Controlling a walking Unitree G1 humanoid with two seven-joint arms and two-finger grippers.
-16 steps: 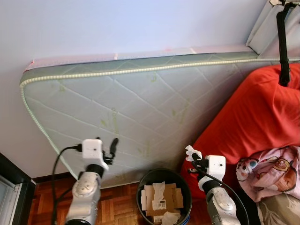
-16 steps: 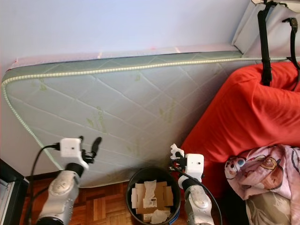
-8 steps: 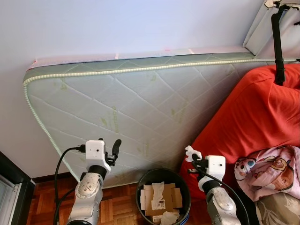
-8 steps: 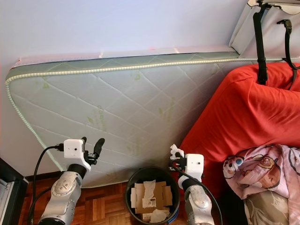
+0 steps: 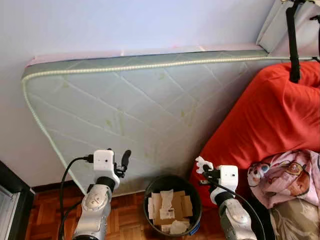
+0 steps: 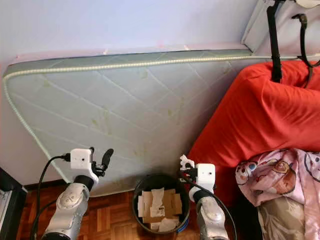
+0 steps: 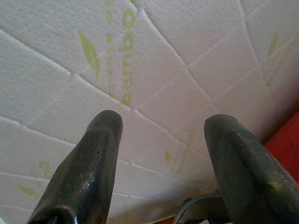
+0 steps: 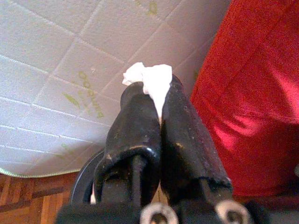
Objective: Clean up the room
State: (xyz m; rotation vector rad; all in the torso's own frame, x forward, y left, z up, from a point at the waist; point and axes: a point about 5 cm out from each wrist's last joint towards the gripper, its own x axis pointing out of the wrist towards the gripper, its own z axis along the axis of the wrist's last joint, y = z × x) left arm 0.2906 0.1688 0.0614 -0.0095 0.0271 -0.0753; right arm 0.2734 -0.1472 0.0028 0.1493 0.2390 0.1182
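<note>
Nearest me is the black waste bin (image 5: 172, 204), standing on the parquet floor (image 5: 45, 220) and part-filled with cardboard pieces (image 5: 167, 210) and crumpled paper. My right gripper (image 8: 153, 100) hovers just right of the bin's rim, fingers pressed together on a white scrap of tissue (image 8: 152, 80) that pokes out past the tips. My left gripper (image 7: 161, 140) is raised left of the bin, fingers spread wide and holding nothing. Behind the bin, a quilted pale-green mattress (image 5: 145, 105) stands on edge against the lilac wall (image 5: 125, 22). Right of the bin, a red cover (image 5: 270, 115) bulges, with a pink printed blanket (image 5: 287, 175) lying beside it.
</note>
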